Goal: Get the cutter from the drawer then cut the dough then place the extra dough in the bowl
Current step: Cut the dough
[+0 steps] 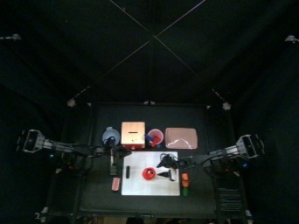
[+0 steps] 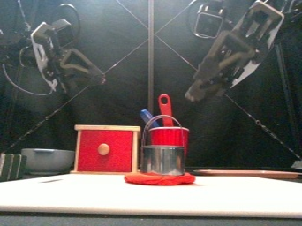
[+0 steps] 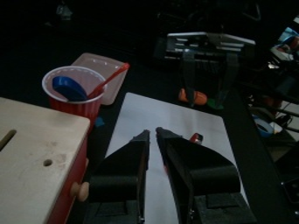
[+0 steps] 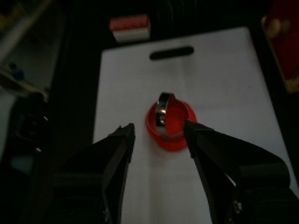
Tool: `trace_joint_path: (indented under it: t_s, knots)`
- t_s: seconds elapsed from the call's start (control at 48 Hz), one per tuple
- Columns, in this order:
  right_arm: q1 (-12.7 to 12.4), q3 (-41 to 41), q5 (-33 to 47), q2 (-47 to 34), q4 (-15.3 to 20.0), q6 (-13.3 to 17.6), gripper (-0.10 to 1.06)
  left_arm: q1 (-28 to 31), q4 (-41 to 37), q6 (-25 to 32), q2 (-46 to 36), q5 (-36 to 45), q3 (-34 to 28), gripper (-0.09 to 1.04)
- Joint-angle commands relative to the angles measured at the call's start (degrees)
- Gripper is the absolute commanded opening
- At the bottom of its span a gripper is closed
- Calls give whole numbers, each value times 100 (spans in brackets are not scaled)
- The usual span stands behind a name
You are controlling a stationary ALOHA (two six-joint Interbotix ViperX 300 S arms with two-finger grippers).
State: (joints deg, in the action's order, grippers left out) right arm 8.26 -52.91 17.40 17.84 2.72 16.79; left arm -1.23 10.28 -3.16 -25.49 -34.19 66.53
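Black arms [image 1: 70, 147], dark two-jawed left gripper [image 3: 153, 131], right gripper [image 4: 158, 124]

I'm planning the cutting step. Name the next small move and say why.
Probably lower the right pincer onto the cutter and close on its handle. The cutter stands on the dough on the board, and the open pincer hangs above, pointed at it. The left pincer is off by the board's left edge.

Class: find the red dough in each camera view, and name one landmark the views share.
Top view: red dough, middle of the white cutting board.
Front view: dough low centre, under the metal cutter.
Left wrist view: not made out; the left gripper covers the board's middle.
Right wrist view: dough centre, between the jaws of the right gripper.
Shared landmark: the board.
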Motion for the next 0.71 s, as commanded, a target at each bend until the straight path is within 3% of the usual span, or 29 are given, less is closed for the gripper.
trace_joint_path:
  t_s: [0.021, 0.25, 0.438, 0.562, 0.708]
  knots:
    - [53, -79, 396, 396, 369, -9, 84, 0, -79, 9, -18, -185, -53, 59]
    - [62, -158, 325, 562, 738, -9, 84, -53, -255, -35, -26, -211, -44, 59]
    - [97, -360, 510, 562, 773, -79, 83, -185, -343, 44, -18, -229, -62, 60]
    - [352, -545, 1151, 369, 791, -105, 83, -422, -747, 62, 53, -281, -62, 60]
    - [466, -703, 1380, 0, 932, -149, 83, -703, -984, 62, 483, -615, -44, 60]
